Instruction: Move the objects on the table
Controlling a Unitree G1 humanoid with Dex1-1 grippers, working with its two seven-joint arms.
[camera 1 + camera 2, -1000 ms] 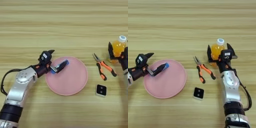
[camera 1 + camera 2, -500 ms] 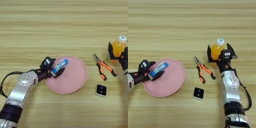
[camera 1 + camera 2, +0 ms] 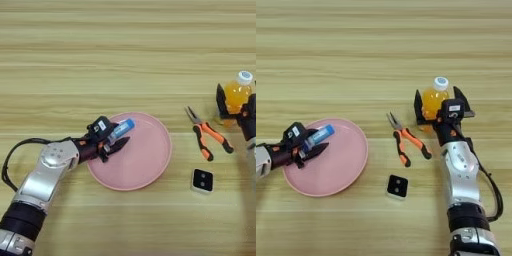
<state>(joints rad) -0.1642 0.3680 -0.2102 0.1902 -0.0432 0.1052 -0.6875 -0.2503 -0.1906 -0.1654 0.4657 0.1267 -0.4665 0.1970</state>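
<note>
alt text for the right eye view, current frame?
The left tool is closing around a blue-and-white tube on the left part of a pink plate; the right tool straddles an orange-drink bottle. Orange-handled pliers and a black-and-white cube lie between them on the wooden table.

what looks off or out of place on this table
Nothing is spilled or damaged. The only oddity: the blue-and-white tube lies on the pink plate, between the left gripper's closing fingers.

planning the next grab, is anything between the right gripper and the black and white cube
Yes, in part. The right gripper straddles the orange-drink bottle, with the bottle between its fingers. The cube lies nearer the robot and to its left; the pliers lie roughly between them.
</note>
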